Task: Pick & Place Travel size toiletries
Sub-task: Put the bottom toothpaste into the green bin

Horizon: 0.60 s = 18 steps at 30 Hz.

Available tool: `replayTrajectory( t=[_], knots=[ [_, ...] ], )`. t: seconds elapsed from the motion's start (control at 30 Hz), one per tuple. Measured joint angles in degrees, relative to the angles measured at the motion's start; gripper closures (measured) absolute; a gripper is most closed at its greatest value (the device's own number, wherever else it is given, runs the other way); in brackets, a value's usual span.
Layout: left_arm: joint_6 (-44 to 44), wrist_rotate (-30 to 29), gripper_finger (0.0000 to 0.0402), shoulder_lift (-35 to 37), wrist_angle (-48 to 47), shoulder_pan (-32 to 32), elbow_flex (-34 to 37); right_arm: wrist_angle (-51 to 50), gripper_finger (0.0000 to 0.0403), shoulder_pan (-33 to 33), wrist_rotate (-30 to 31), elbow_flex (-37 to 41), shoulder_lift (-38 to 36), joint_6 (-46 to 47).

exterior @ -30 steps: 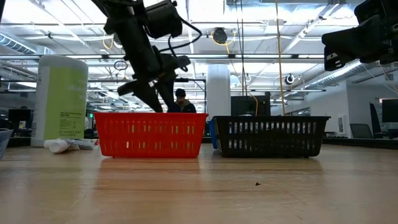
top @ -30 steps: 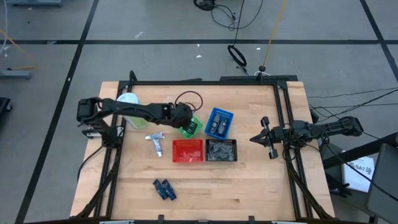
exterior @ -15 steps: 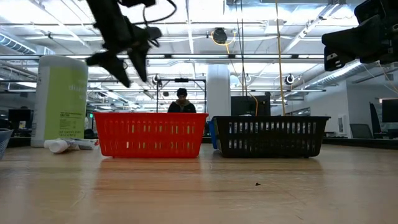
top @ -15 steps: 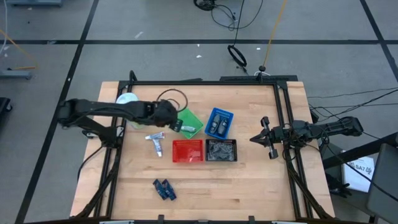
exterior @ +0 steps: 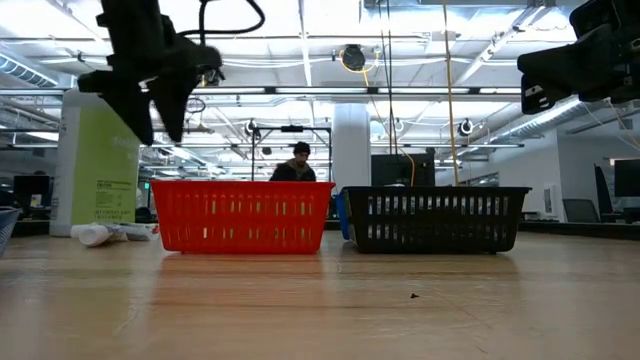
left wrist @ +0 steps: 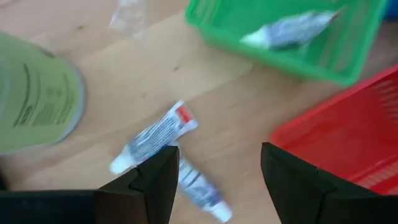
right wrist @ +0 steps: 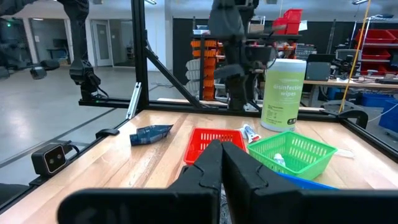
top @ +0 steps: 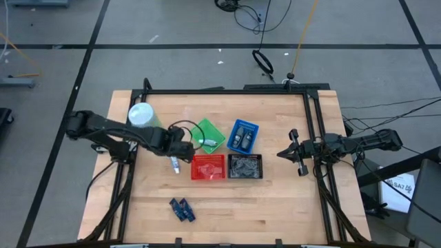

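Open-fingered left gripper (left wrist: 214, 180) hovers well above two whitish tubes (left wrist: 155, 138).

Left gripper (top: 180, 153) hangs with fingers spread over the tubes (top: 175, 164), boxed in: green container (top: 142, 117) toward the tabletop's left rear, green basket (top: 209, 135) and red basket (top: 208, 167) close alongside. Black basket (top: 245, 167) and blue basket (top: 242, 136) fill the middle. The front edge lies open, bar the dark blue pieces (top: 182, 209).
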State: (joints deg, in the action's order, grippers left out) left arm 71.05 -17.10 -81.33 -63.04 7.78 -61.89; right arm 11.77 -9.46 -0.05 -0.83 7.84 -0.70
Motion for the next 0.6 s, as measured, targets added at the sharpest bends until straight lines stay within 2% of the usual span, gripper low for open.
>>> replayTrajectory(
  t=[0.23, 0.6],
  knots=[
    [0.9, 0.5, 0.0178, -6.3, -0.9, 1.5, 0.0, 0.0, 0.0403, 0.0, 0.0, 0.0, 0.0, 0.0],
    [6.1, 0.5, 0.0179, -15.0, -9.3, 1.5, 0.0, 0.0, 0.0403, 0.0, 0.0, 0.0, 0.0, 0.0]
  ],
)
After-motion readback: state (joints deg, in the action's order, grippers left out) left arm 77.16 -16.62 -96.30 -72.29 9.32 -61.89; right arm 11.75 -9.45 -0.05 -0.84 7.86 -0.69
